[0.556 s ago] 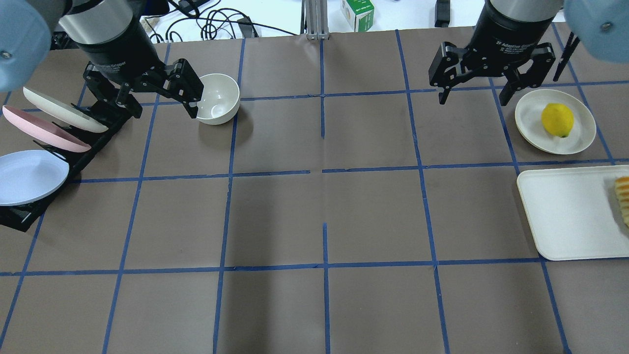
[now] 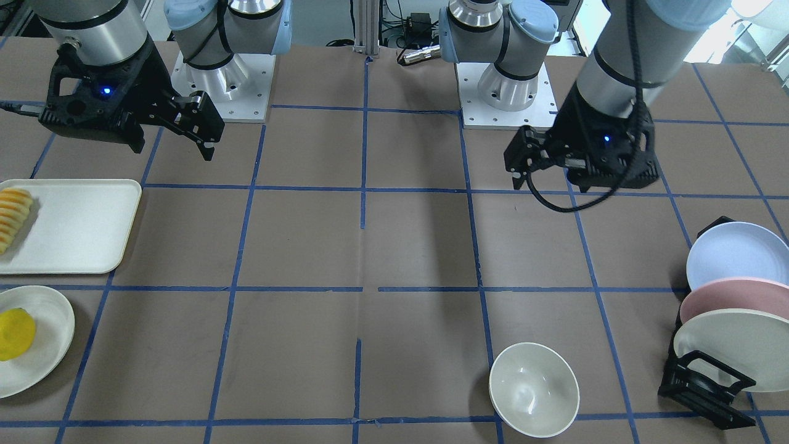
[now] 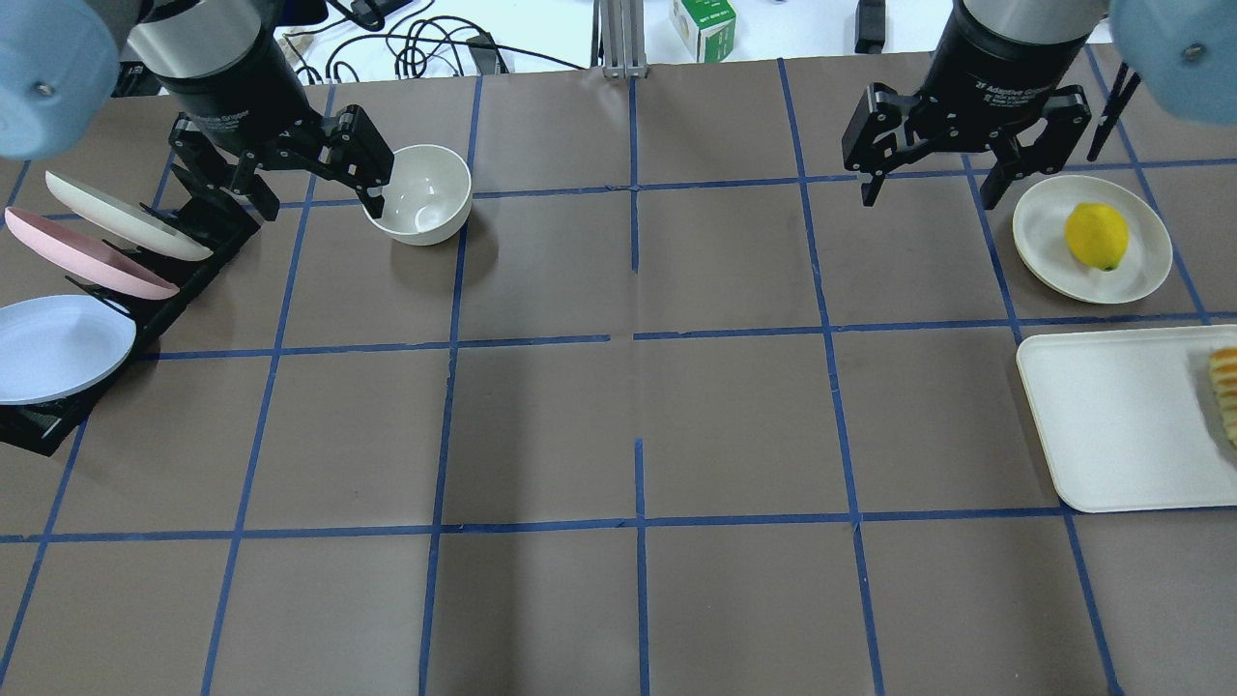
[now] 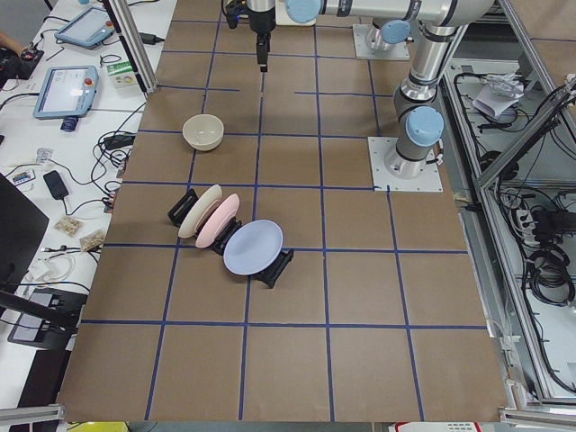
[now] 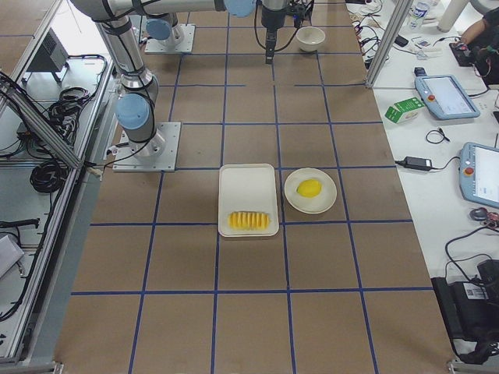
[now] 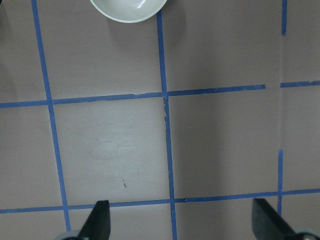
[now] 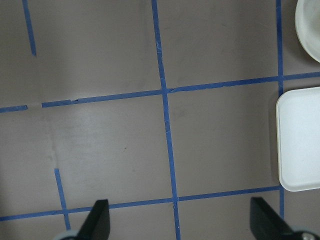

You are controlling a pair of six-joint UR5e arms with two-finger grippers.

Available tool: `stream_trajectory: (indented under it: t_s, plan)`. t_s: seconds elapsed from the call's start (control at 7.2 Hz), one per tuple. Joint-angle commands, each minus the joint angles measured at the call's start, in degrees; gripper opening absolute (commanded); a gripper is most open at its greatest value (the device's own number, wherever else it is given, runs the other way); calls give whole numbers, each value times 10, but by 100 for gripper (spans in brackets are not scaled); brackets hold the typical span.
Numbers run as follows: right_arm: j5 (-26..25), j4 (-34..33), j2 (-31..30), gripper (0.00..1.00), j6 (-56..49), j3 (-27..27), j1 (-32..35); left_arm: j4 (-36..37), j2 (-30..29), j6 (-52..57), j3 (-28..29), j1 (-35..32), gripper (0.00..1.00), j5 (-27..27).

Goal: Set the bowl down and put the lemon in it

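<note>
The left gripper (image 6: pixel 181 221) hangs with its jaws spread wide and nothing between them; its wrist view shows both fingertips at the bottom corners over bare brown table (image 3: pixel 638 416), with the bowl (image 3: pixel 425 193) cut off by the top edge. In the overhead view one finger overlaps the bowl's left rim, yet the front-facing view shows the gripper raised and well apart from it. The bowl stands upright in the upper left of the overhead view, mouth up, beside a blue tape line. It is deep, round and off-white, with a plain rim and a glossy inside that catches a highlight. The right gripper (image 3: pixel 928 191) is likewise spread and empty, at the upper right of the overhead view, raised above the table. Just right of it, a flat off-white plate (image 3: pixel 1145 275) carries the lemon (image 3: pixel 1096 235). The lemon is small, bright yellow and oval, lying on its side just right of the plate's centre. Its long axis runs roughly from the top of the frame to the bottom, and its darker pointed tip faces the lower right. Below the plate lies a white tray (image 3: pixel 1111 425) with ridged orange-yellow slices (image 3: pixel 1225 391) at the frame's right edge. At far left a black rack (image 3: pixel 208 232) holds three plates on edge.
</note>
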Motion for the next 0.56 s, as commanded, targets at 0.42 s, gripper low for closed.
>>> stream_trajectory:
  t_s: [0.42]
  plan:
    - [-7,-4,14,100,-98,1,-120,181,-250,79,86,65,100,0]
